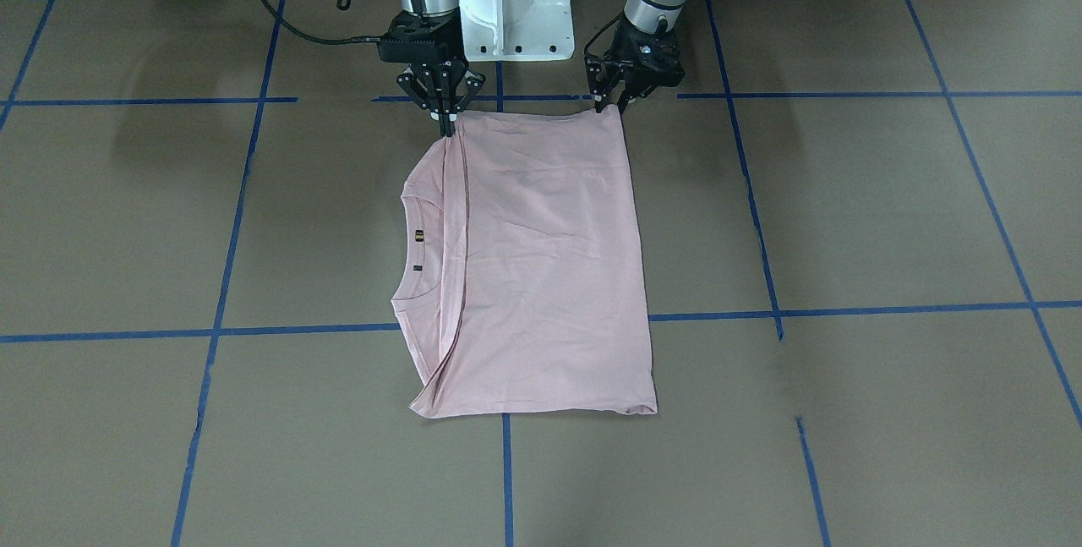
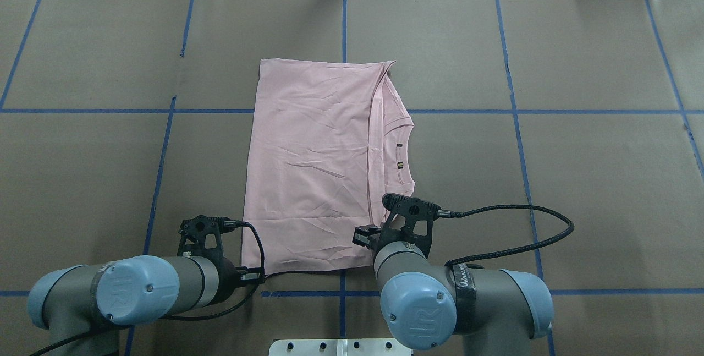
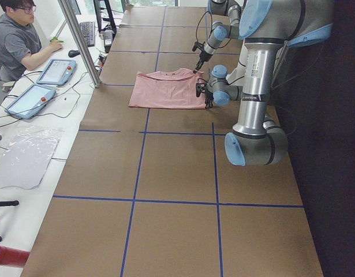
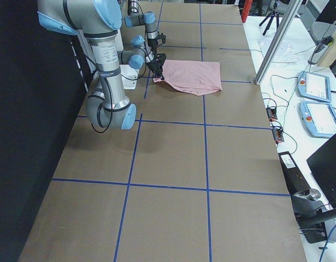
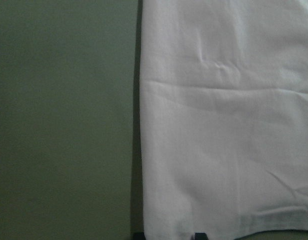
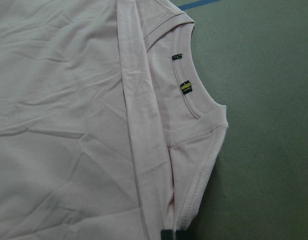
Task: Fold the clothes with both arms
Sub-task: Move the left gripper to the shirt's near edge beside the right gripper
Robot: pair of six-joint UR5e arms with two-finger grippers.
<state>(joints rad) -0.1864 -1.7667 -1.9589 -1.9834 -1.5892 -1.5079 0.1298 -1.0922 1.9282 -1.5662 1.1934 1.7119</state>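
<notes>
**Right fingers (image 6: pixel 167 234) clenched, left fingers (image 5: pixel 198 235) parted at the near hem**

I read the right pair as pinching the T-shirt (image 1: pixel 541 259) at its collar-side corner. The left pair straddles the other corner, unclosed. The cloth lies on the worktop (image 1: pixel 845 209) except for the raised right-hand corner, spreading ahead of both pairs. I judge this placement suits lifting the near edge to fold it.

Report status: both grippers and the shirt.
Right gripper shut on T-shirt corner. Left gripper open at the other robot-side corner. T-shirt folded, one corner lifted. Nothing blocking.
</notes>
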